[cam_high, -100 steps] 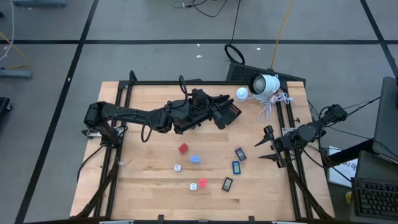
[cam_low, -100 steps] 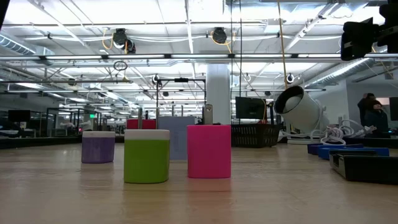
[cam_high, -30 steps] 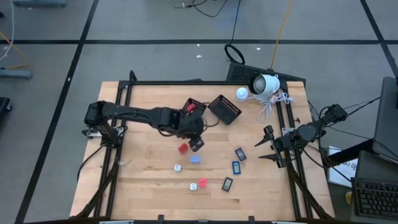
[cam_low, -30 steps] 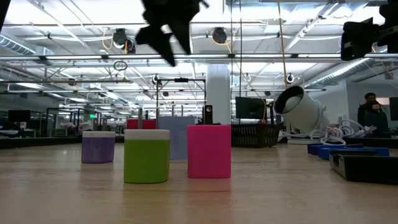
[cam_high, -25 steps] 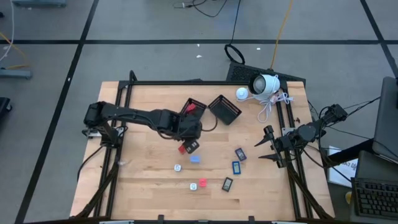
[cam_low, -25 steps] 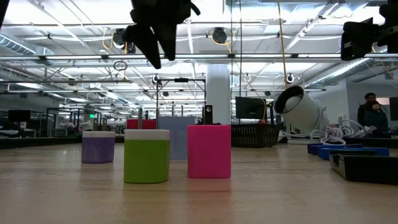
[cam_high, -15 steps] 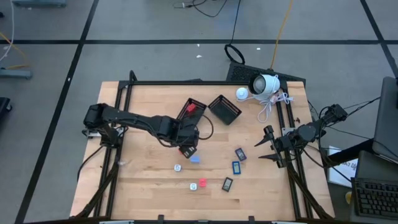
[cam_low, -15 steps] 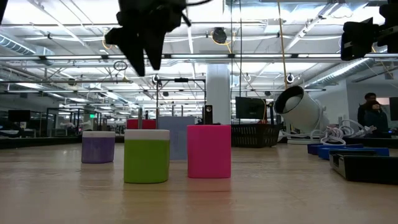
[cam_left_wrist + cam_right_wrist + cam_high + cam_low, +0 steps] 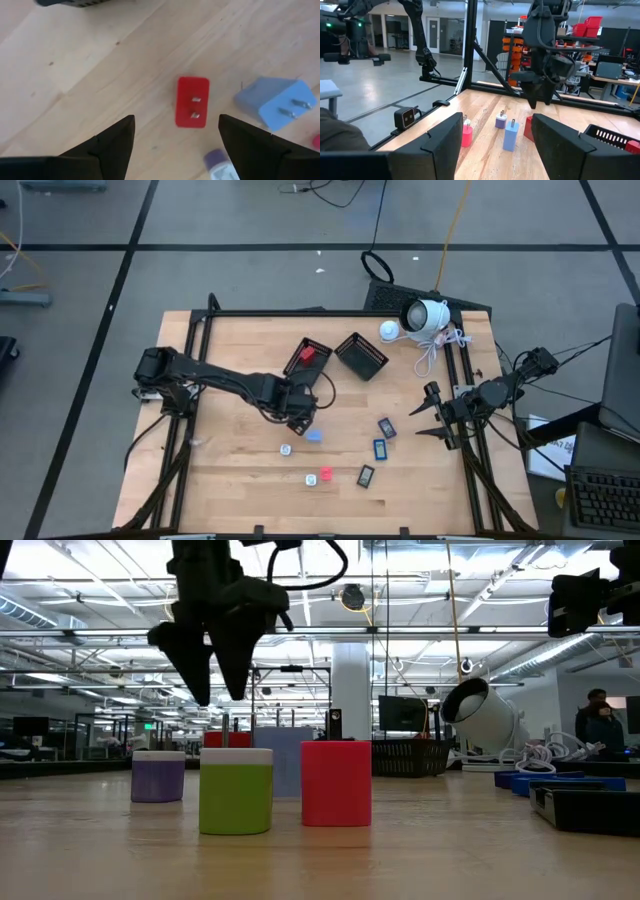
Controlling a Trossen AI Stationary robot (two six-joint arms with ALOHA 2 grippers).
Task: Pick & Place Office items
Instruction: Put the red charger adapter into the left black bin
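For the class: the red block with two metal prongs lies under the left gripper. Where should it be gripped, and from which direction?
Grip the red block across its two long flat sides, coming straight down from above. It lies flat, prongs facing up, and the open left gripper is still well above it; the pale blue block sits close on one side, so stay narrow.

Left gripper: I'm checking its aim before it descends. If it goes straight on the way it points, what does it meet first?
Most likely the red block, which lies between the open fingers of the left gripper in its wrist view. The pale blue block lies off to one side. Height above the table is unclear.
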